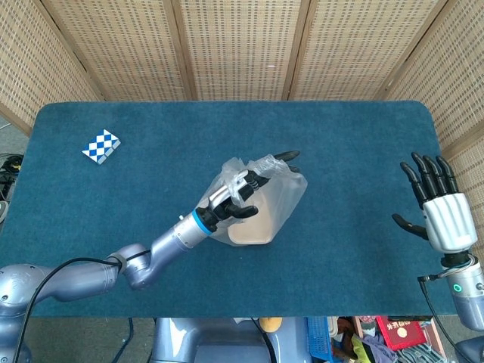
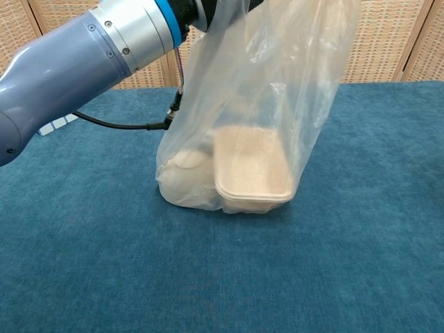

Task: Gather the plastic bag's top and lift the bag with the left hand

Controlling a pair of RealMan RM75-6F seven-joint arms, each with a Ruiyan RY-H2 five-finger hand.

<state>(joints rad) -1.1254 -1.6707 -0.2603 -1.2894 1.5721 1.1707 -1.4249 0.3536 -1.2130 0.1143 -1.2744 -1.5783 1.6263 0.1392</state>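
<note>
- The plastic bag (image 1: pixel 261 204) stands near the middle of the bench (image 1: pixel 151 136), a little toward the near edge, its bottom resting on the blue cloth in the chest view.
- It is clear and thin; its upper part is drawn up and bunched, and the film hangs in loose folds down to a wider base.
- Inside, low in the bag, a pale beige container (image 2: pixel 253 170) stands on edge with its rim toward the camera; a second pale rounded thing (image 2: pixel 182 166) lies beside it on its left, blurred by the film.
- The left hand (image 1: pixel 240 198) is threaded through the gathered top of the bag: its dark fingers (image 1: pixel 283 157) reach out through the bunched plastic, held open.
- In the chest view the hand itself is cut off at the top edge; only its silver forearm with a blue ring (image 2: pixel 163 15) shows, reaching in from the left above the bag.
- A thin black cable (image 2: pixel 125 125) runs along under that forearm.
- The right hand (image 1: pixel 442 215) is well apart from the bag, by the right edge of the bench near its near corner, fingers spread and pointing away, holding nothing.
- A small blue-and-white checked block (image 1: pixel 101 145) lies near the far left corner of the bench.
- Woven screens (image 1: pixel 242 45) stand behind the far edge.
</note>
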